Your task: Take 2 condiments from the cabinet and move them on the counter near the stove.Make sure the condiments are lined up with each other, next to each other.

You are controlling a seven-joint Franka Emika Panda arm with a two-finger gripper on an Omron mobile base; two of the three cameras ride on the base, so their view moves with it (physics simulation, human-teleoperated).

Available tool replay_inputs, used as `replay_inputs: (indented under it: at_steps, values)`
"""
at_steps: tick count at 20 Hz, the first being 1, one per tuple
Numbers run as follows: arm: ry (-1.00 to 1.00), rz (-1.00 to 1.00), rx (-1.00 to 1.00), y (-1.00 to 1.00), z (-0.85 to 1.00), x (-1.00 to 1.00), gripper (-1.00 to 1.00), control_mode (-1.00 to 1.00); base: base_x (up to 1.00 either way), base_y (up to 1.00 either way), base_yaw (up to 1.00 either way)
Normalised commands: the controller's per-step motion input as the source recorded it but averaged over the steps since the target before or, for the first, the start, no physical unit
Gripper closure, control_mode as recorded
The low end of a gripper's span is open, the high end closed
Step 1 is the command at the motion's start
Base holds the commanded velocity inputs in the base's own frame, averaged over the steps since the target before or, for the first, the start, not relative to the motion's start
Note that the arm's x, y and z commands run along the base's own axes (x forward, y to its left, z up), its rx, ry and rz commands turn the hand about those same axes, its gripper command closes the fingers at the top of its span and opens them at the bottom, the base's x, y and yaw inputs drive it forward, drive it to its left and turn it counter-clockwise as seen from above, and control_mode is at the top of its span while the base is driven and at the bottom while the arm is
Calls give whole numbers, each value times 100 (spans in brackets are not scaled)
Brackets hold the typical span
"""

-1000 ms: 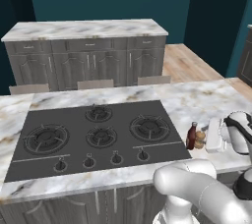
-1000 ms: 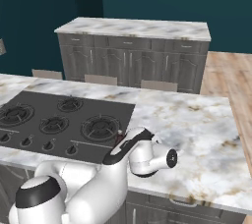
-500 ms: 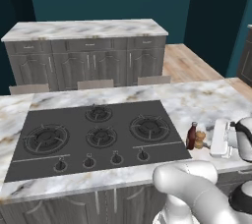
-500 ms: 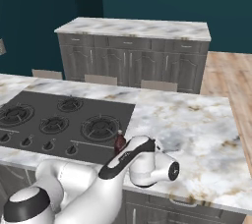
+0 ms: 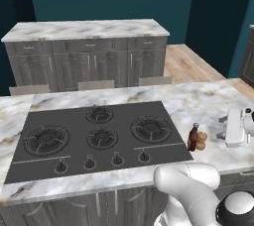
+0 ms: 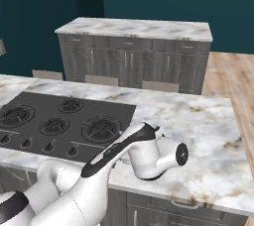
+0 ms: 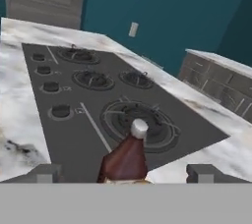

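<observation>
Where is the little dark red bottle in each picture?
Left base view: the bottle stands right of centre, on the counter beside the stove's right edge, next to a tan shaker.
Right base view: I cannot make it out.
Hand view: bottom centre.
Shared landmark: the black stove.

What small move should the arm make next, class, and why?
Probably draw the gripper straight back. Its fingers stand wide apart, already clear of the bottle, which stands upright on the counter touching the shaker, right beside the stove.
</observation>
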Motion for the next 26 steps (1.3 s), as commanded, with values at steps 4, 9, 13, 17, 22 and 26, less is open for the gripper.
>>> replay_inputs:
  at_steps: [4, 9, 13, 17, 22, 26]
  values:
    - [24, 0, 0, 39, 96, -41, -100, -100, 0, 0, 0]
    - [20, -7, -3, 81, 76, -19, -100, -100, 0, 0, 0]
    - [16, -18, -3, 100, 60, -2, -100, -100, 0, 0, 0]
    - [17, -34, -1, 100, 47, -1, -100, -100, 0, 0, 0]
    - [7, -44, -12, 76, 10, 8, -100, -100, 0, 0, 0]
    - [1, -44, -9, 50, 0, 11, -100, -100, 0, 0, 0]
